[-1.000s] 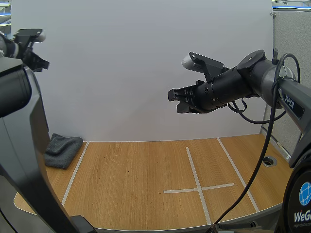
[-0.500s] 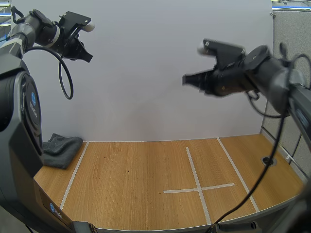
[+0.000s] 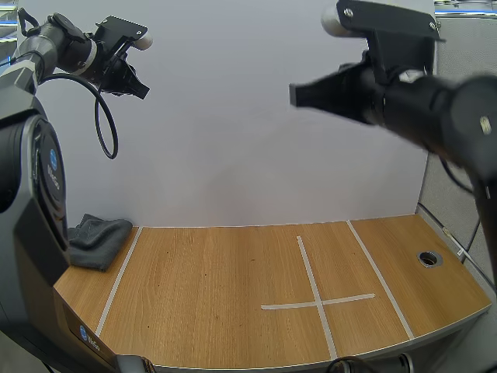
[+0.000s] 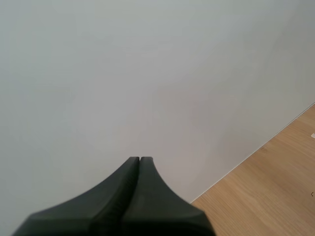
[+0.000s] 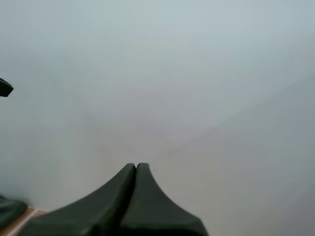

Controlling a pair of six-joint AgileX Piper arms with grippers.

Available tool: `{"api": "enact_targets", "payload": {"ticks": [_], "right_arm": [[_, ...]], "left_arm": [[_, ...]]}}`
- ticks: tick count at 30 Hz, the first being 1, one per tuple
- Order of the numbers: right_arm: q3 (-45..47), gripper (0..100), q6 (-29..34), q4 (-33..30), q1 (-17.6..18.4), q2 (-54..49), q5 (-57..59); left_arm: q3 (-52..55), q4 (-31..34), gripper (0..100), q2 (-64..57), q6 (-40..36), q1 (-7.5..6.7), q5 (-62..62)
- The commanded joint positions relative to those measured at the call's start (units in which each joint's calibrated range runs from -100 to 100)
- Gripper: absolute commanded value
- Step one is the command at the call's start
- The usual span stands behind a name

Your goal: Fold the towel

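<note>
A dark grey towel [image 3: 99,239] lies bunched and folded at the table's far left, beside a white tape line. My left gripper [image 3: 140,90] hangs high over the left side, far above the towel; in the left wrist view its fingers [image 4: 139,162] lie together as one dark wedge, shut on nothing. My right gripper [image 3: 299,95] is raised high over the table's middle, pointing left; in the right wrist view its fingers [image 5: 136,168] are likewise pressed together with nothing between them. An edge of the towel [image 5: 9,209] shows beside the table's corner.
The wooden table [image 3: 233,295] carries white tape lines, with a cross [image 3: 317,301] right of centre. A small round hole [image 3: 428,258] sits near the right edge. A white wall stands behind the table.
The right arm has swung upward and nearer the camera. The left arm moved right and a little up about half a second ago and has held still since. The towel has not moved.
</note>
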Motion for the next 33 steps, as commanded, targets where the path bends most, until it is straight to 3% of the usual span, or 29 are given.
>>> {"api": "enact_targets", "payload": {"ticks": [1, 7, 13, 30, 31, 33], "right_arm": [[17.4, 0, 0.3, -1.1, 1.8, -10.6, -3.9], [37.0, 0, 0.3, -2.7, 1.8, -16.9, -20.5], [45.6, 0, 0.3, -4.5, 1.8, -22.1, -18.6], [46.7, 0, 0.3, -4.5, 1.8, -22.2, -16.9], [46.7, 0, 0.3, -4.5, 1.8, -22.2, -16.9], [46.7, 0, 0.3, -4.5, 1.8, -22.2, -16.9]], "left_arm": [[0.1, 0.1, 0, -0.4, -0.4, -0.24, -0.6], [0.1, 0.1, 0, -0.4, -0.4, -0.24, -0.6], [0.1, 0.1, 0, -0.4, -0.4, -0.24, -0.6], [0.1, 0.4, 0, -2.0, -0.4, -0.32, -2.7], [0.1, 1.1, 0, -2.5, -1.5, -0.37, -3.0], [0.1, 3.7, 0, -3.5, -14.1, -0.37, -9.4]]}}
